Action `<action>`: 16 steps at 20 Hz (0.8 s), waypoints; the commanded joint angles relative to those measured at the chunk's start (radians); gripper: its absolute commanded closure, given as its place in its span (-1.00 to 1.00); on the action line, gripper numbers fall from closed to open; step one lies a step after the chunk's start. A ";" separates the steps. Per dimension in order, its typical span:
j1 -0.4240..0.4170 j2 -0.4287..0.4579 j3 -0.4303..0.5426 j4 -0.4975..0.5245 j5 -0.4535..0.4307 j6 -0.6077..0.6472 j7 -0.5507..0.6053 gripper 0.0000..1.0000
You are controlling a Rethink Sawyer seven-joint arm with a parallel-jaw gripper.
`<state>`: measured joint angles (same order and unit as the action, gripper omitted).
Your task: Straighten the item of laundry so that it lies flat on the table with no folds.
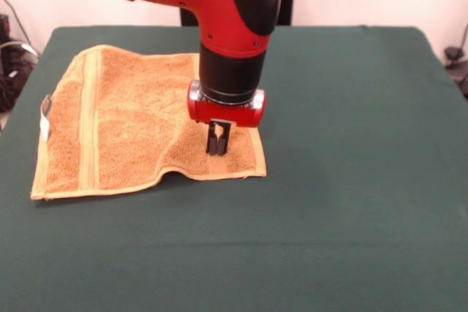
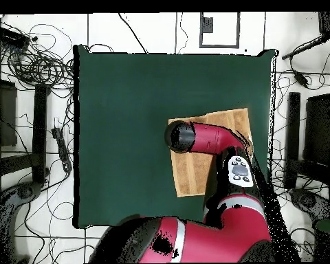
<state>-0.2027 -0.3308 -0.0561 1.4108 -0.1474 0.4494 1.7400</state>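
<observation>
Front and overhead views of a towel-flattening setup. The item of laundry (image 1: 124, 126), an orange-yellow terry towel, lies on the left part of the dark green table (image 1: 351, 180) in the front view, closer to the far edge than to the near one, with most of its surface spread flat. A woven border band runs from far to near close to its left side, and a small white tag (image 1: 44, 126) hangs from the left edge. The near hem is not straight: near its middle it lifts into a low ripple, and a shallow crease runs from there up toward the arm. The red and black arm (image 1: 219, 5) descends from above, and its gripper (image 1: 218, 141) stands upright on the towel's near right corner region, tips touching or pressing the cloth. The dark fingers sit close together with only a narrow slot between them, and no cloth is visibly pinched. In the overhead view the arm (image 2: 205, 137) covers the middle of the towel (image 2: 195, 175), hiding the gripper.
</observation>
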 commanded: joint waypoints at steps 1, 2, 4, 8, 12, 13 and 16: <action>0.053 0.343 0.131 -0.101 0.079 -0.177 0.226 1.00; 0.058 0.345 0.129 -0.105 0.094 -0.171 0.233 1.00; 0.065 0.350 0.129 -0.111 0.121 -0.164 0.249 1.00; 0.076 0.366 0.130 -0.123 0.167 -0.172 0.268 1.00; 0.091 0.385 0.121 -0.142 0.202 -0.172 0.273 1.00; 0.091 0.391 0.123 -0.145 0.210 -0.187 0.277 1.00; 0.128 0.420 0.091 -0.181 0.231 -0.195 0.295 1.00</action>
<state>-0.1506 -0.2713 -0.1383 1.3172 -0.0029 0.5845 1.7400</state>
